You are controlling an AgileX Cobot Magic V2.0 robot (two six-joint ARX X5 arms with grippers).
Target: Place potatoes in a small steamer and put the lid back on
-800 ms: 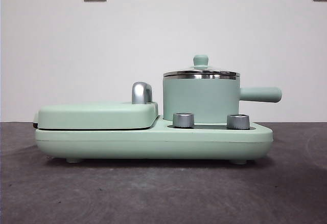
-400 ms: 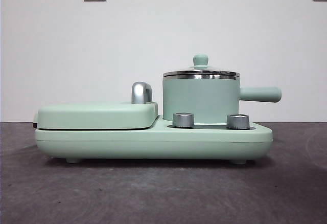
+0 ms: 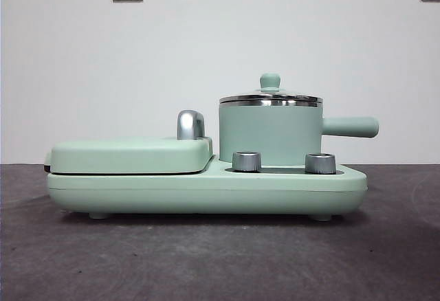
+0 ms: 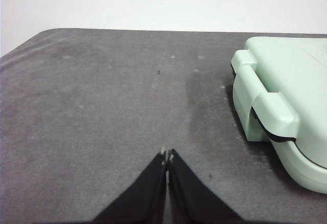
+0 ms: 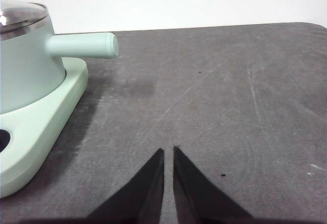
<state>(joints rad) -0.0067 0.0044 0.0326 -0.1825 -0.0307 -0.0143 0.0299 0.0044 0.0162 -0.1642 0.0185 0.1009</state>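
Risk ahead: glass lid slipping by its small knob if pinched off-centre. Small steamer, mint green with silver rim and straight side handle, seated on the cooker base atop the tabletop, lid on. No potatoes visible. Left claw pressed closed, empty; right claw nearly closed, empty.

Low level front camera; wrist cameras flanking the shared cooker base.
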